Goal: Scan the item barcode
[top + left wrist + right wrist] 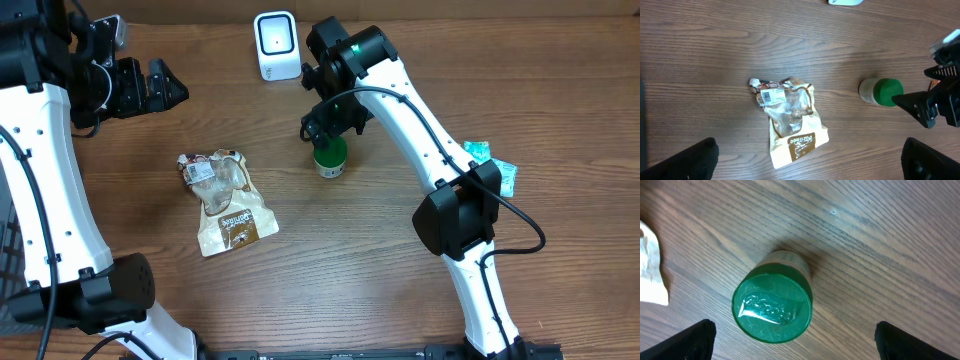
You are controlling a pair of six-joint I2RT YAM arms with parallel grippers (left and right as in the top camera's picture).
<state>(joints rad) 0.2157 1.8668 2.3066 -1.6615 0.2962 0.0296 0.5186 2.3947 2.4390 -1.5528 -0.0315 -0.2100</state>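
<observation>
A small jar with a green lid (330, 157) stands upright on the wooden table, in front of the white barcode scanner (275, 45). My right gripper (322, 126) hovers just above the jar, open. In the right wrist view its gripper (795, 332) has the green lid (772, 305) below and between the dark fingertips (695, 340), which do not touch it. A tan snack bag (228, 200) with a white barcode label lies flat to the left. My left gripper (166, 88) is open and empty at the far left, and in its own view (810, 152) it looks down on the bag (790, 120) and the jar (881, 92).
Teal packets (495, 165) lie on the right side behind the right arm. The scanner's base (845, 2) shows at the top of the left wrist view. Bare wood lies between the bag and the jar.
</observation>
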